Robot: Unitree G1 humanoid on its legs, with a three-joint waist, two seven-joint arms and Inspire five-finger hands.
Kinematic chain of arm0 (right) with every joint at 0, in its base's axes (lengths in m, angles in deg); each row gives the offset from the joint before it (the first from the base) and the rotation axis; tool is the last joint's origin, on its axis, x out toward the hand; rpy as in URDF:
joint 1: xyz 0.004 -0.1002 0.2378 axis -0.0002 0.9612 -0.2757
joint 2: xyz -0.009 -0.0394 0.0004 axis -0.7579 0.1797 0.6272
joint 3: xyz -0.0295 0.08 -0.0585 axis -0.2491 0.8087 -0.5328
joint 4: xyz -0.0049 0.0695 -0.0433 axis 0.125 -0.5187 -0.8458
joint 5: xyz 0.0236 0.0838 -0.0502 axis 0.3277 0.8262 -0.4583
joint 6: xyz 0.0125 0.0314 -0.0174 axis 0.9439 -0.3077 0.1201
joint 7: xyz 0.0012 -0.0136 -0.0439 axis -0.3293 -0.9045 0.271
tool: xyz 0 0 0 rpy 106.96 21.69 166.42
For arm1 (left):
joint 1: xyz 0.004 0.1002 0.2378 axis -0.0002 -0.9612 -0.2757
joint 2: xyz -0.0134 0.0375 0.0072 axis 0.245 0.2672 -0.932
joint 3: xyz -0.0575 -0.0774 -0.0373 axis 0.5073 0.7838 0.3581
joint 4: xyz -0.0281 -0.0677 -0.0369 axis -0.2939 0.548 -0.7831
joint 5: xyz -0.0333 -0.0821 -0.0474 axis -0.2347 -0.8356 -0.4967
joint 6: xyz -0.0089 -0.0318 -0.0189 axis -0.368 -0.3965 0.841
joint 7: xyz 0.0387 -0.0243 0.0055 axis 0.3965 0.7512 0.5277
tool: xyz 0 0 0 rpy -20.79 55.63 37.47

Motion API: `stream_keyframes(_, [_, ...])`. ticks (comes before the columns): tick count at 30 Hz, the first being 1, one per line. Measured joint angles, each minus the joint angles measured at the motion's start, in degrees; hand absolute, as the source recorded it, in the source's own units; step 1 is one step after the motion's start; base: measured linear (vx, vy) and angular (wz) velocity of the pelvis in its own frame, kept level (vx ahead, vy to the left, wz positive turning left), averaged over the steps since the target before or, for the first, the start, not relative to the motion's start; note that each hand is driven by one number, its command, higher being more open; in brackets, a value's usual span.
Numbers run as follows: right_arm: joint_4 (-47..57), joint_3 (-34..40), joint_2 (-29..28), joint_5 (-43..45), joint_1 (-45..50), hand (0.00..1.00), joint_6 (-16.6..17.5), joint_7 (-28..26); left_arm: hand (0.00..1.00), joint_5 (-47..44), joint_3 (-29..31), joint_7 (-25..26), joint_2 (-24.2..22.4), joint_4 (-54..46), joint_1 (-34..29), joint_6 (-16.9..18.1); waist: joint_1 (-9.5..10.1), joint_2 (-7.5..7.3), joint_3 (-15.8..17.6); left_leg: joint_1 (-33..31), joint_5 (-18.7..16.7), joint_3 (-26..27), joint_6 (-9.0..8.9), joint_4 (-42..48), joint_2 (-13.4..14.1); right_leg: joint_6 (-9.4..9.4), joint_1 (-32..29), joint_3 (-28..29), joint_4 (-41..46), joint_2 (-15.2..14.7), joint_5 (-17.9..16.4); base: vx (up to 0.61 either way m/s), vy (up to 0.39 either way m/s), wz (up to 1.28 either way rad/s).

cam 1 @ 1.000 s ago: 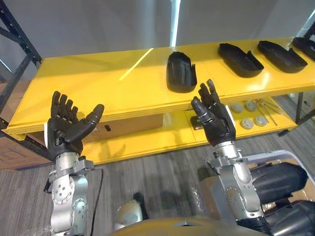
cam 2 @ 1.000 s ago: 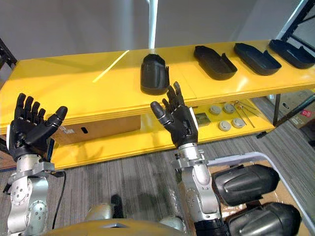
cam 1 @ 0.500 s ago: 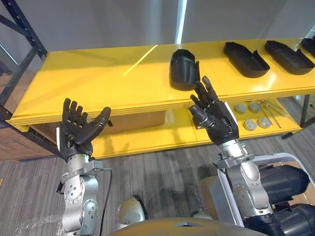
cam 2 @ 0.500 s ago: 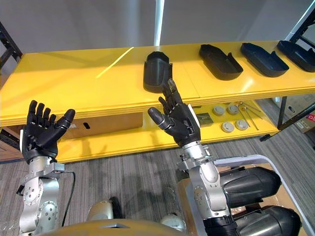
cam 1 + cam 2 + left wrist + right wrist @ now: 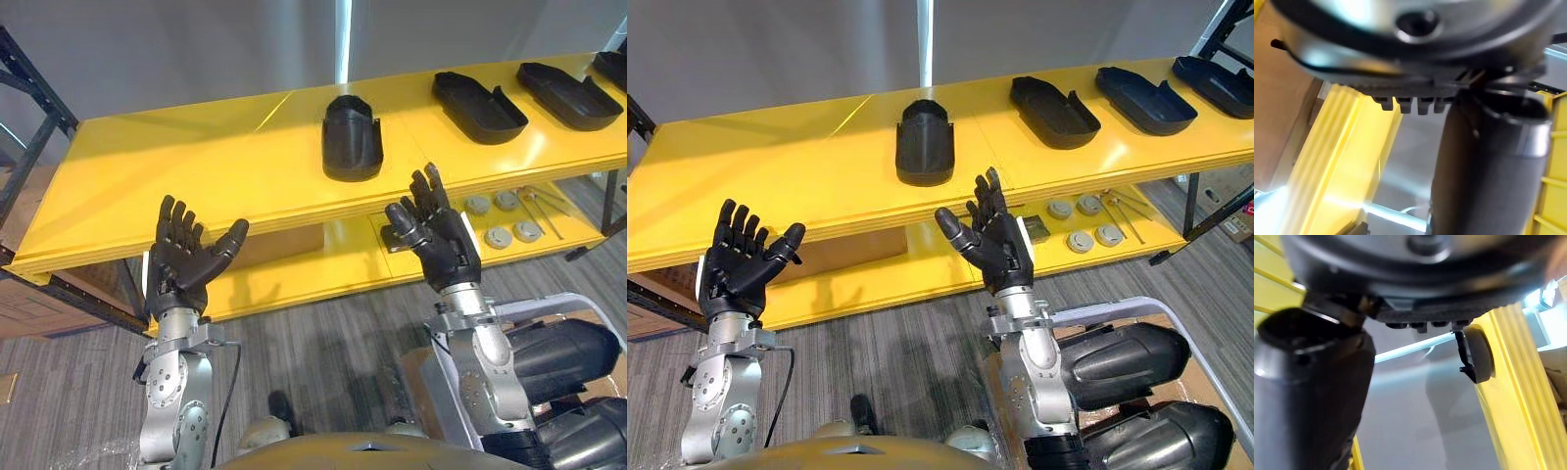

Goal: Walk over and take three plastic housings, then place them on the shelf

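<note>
Faces shelf with left robot hand and right robot hand spread wide, empty.
Finds nearest housing on shelf top, beyond right robot hand and slightly to its left, long axis pointing away.

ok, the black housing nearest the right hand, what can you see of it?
The housing is a matte black shell, plastic by the look, rounded at the near end, squarer at the far end, with raised side walls; its hollow seems to face up. It lies flat on the top yellow shelf board, apart from the other housings to its right. No hand touches it; the right hand hangs open before the shelf edge.
</note>
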Motion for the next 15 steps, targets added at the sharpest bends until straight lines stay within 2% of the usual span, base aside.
stream_keyframes(3, [-0.28,0.03,-0.24,-0.09,0.89,1.00,0.07,1.44,1.00,-0.40,-0.04,-0.04,-0.01,-0.02,0.00,0.00,-0.12,0.00,0.00,0.16,0.00,0.05,-0.01,-0.14,-0.17,-0.02,0.09,0.07,-0.01,0.01,-0.01,0.00,0.000,0.00])
stream_keyframes(4, [-1.79,1.65,-1.64,0.35,3.25,1.00,-0.86,0.94,1.00,-1.83,-1.81,-2.12,-0.02,-2.59,-0.07,0.01,-0.20,-1.23,-1.11,0.37,0.30,0.69,0.02,-0.28,-0.11,-0.32,0.11,0.82,-0.99,0.37,0.66,0.00,0.000,0.00])
stream_keyframes(15, [-3.01,1.93,-1.40,0.23,3.09,1.00,-0.86,0.97,1.00,-1.93,-1.86,-1.82,-0.02,-2.57,-0.58,0.01,-0.13,-1.24,-1.11,0.20,0.60,-0.01,0.20,-0.26,-0.16,-0.23,0.85,-0.08,-0.99,0.36,0.93,0.00,0.000,0.03])
